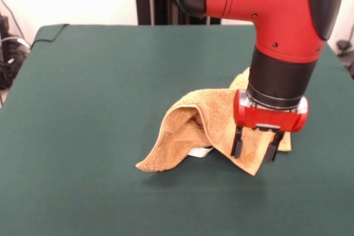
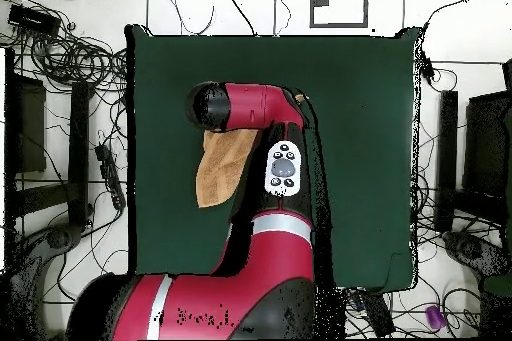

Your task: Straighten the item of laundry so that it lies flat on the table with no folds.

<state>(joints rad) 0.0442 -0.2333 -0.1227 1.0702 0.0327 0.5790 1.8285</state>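
The orange-tan towel (image 1: 191,131) lies rumpled on the green table (image 1: 99,109), right of centre. One part arches up in a fold, and a corner points toward the near left. A small white tag (image 1: 199,151) shows under the fold. My gripper (image 1: 255,146) is low over the towel's right part, its two black fingers (image 1: 237,142) spread apart in front of the cloth and not closed on it. In the overhead view the towel (image 2: 220,169) sticks out from under the arm, which hides the gripper.
The red arm (image 2: 270,117) reaches over the table's middle (image 2: 370,157). Cables and stands lie around the table's edges (image 2: 70,67). A fold of the green cloth sits at the far left corner (image 1: 50,31).
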